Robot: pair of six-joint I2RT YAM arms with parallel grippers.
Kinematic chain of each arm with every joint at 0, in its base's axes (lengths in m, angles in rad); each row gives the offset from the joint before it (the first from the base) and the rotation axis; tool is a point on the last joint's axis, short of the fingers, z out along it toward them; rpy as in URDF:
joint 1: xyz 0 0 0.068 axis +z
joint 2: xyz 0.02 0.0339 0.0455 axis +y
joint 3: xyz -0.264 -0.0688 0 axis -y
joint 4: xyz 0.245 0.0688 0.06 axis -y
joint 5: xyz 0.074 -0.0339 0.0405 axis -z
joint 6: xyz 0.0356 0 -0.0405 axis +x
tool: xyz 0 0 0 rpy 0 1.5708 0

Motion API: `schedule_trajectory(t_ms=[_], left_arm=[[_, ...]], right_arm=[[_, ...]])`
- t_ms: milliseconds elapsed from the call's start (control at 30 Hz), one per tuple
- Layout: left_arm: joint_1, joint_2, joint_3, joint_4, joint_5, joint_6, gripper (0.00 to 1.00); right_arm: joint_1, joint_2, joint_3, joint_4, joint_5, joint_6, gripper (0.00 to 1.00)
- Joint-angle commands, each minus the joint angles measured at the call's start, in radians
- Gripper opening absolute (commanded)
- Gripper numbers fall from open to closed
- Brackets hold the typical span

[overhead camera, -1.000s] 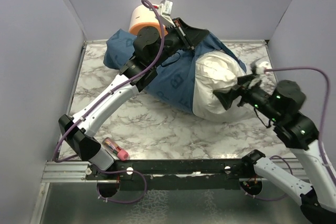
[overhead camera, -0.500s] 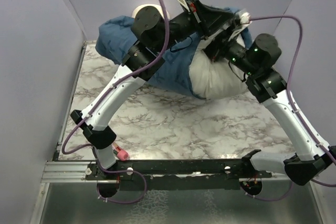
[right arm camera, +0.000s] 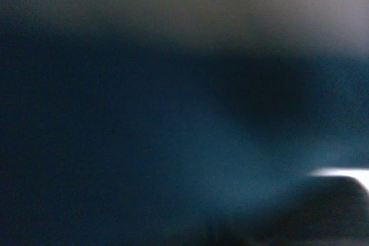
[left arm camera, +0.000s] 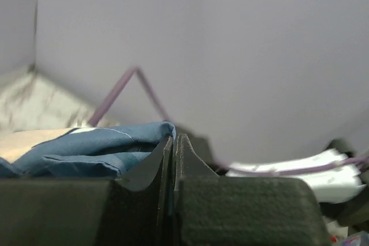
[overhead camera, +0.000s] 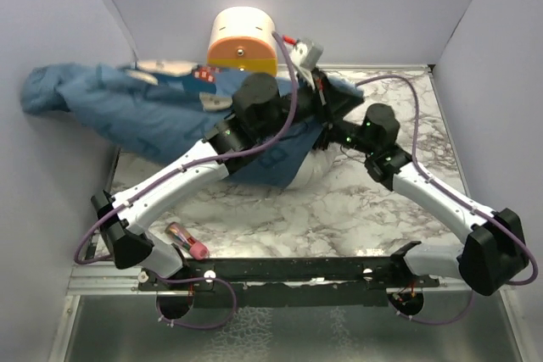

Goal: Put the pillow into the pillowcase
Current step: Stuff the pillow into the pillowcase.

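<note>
At the left wrist, left claw [left arm camera: 174, 142] clamps the pillowcase [left arm camera: 86, 149]; overhead, right claw [overhead camera: 333, 136] state unclear

right wrist view: all blue blur | pillow [overhead camera: 307, 174]: mostly hidden under pillowcase [overhead camera: 140, 116]

Marble table [overhead camera: 356, 209]: pillowcase [overhead camera: 161, 120], pink-tipped tube [overhead camera: 188, 242]

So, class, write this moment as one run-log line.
left gripper: shut on pillowcase edge | right gripper: against pillowcase, jaws hidden | pillow: mostly covered, white end showing | pillowcase: draped leftward
</note>
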Motion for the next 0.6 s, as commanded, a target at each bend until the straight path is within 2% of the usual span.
schedule_trajectory(t_ms=[0, 100, 133, 200, 267, 400, 567], left_arm=[[0.034, -0.162, -0.294, 0.280, -0.007, -0.162, 0.00], [0.166, -0.248, -0.556, 0.350, -0.034, -0.319, 0.00], [0.197, -0.273, -0.617, 0.368, -0.044, -0.359, 0.00], [0.243, -0.309, -0.691, 0.382, -0.059, -0.385, 0.00], [0.272, -0.329, -0.709, 0.365, -0.070, -0.392, 0.00], [0.307, -0.331, -0.679, 0.333, -0.066, -0.397, 0.00], [0.326, -0.291, -0.585, 0.312, -0.018, -0.404, 0.00]], right_arm=[[0.006, -0.008, -0.071, -0.199, -0.014, -0.081, 0.31], [0.005, -0.086, -0.100, -0.255, -0.070, -0.149, 0.41], [0.005, -0.124, -0.117, -0.271, -0.074, -0.172, 0.44], [0.004, -0.232, -0.148, -0.320, -0.037, -0.228, 0.56], [0.000, -0.358, -0.159, -0.397, 0.035, -0.293, 0.72], [-0.008, -0.533, -0.102, -0.591, 0.182, -0.432, 0.98], [-0.010, -0.540, -0.051, -0.772, 0.368, -0.558, 1.00]])
